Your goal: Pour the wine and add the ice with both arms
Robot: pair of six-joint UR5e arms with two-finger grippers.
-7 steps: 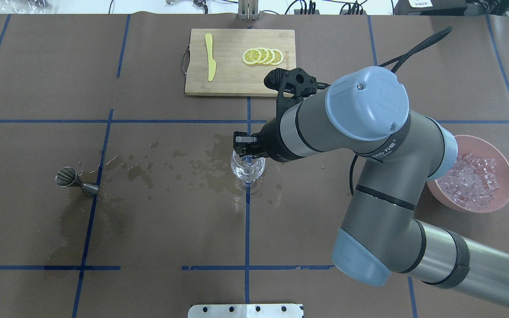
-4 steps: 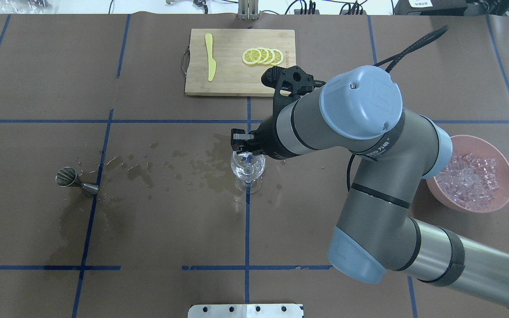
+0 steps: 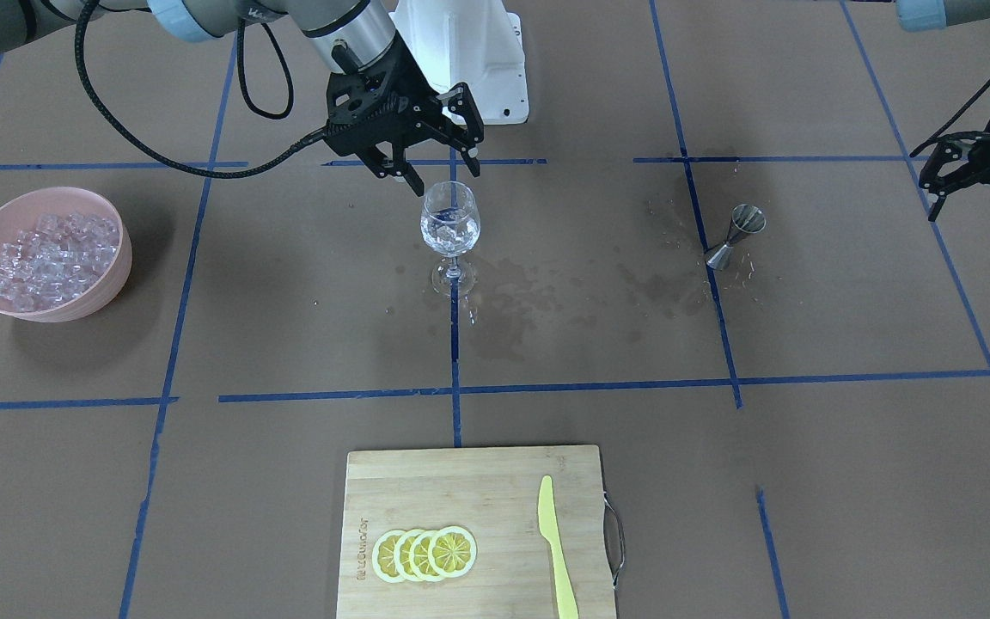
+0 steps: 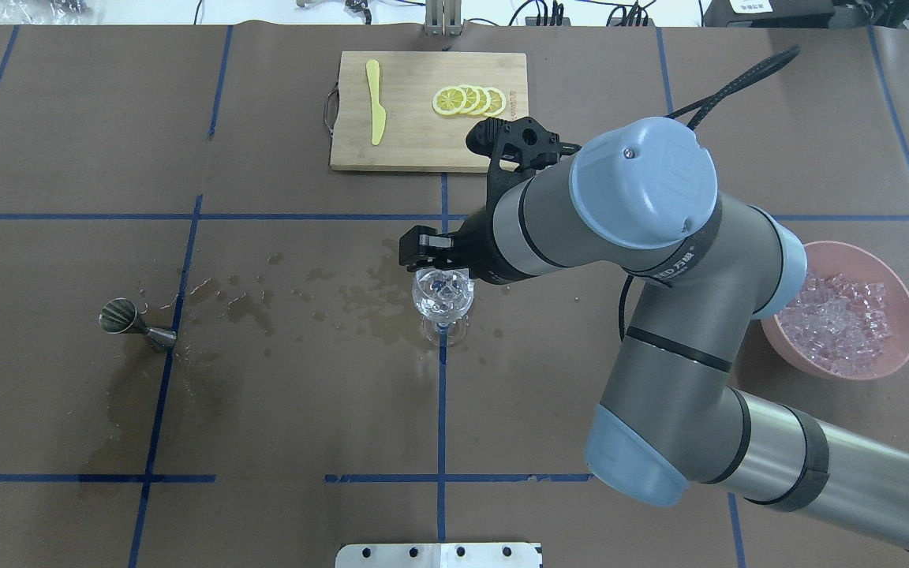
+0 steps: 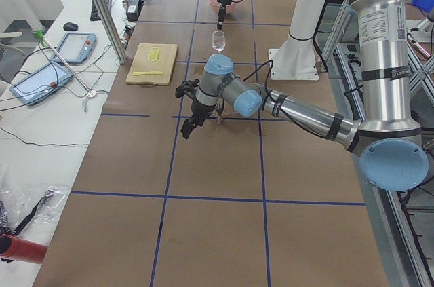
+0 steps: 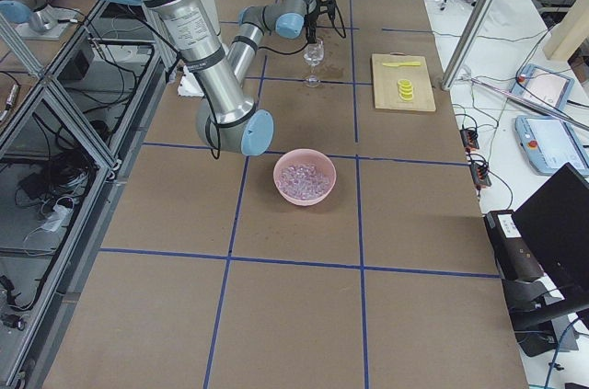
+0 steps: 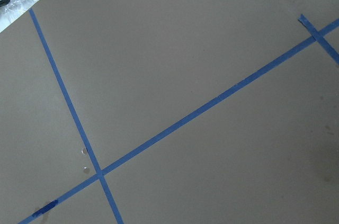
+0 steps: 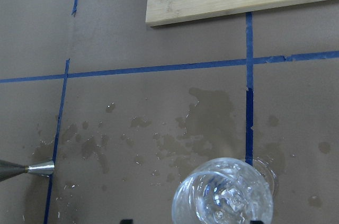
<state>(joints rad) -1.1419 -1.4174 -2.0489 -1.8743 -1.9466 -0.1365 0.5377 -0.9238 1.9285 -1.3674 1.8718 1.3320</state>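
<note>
**Ice is in the glass, and open fingers hang close over the rim**

From across the table, the right gripper (image 3: 445,176) hangs directly above the wine glass (image 3: 450,225), jaws spread and empty. Just below them the glass holds ice cubes (image 3: 452,230) in what looks like a little clear wine, though I can't separate liquid from cube. The danger, to my eye, is that the fingertips sit near the rim. A sideways pull-away could clip the tall-stemmed glass and tip it onto the wet paper (image 3: 546,301).

Well apart from those jaws, the pink bowl (image 3: 121,258) is heaped with more ice. The left gripper (image 3: 980,211) also hangs spread and empty. The steel jigger (image 3: 736,235) lies tipped over, apart from that gripper on the glass's side.

From overhead, the right arm (image 4: 644,237) hides most of its gripper. The cubes show in the glass just beside one finger (image 4: 417,248).

The side views also show the right gripper above the glass.

The right wrist camera looks down into the glass's mouth, which sits between its jaws. The left wrist camera sees paper, blue tape (image 7: 159,136) and some clear plastic wrap.
</note>
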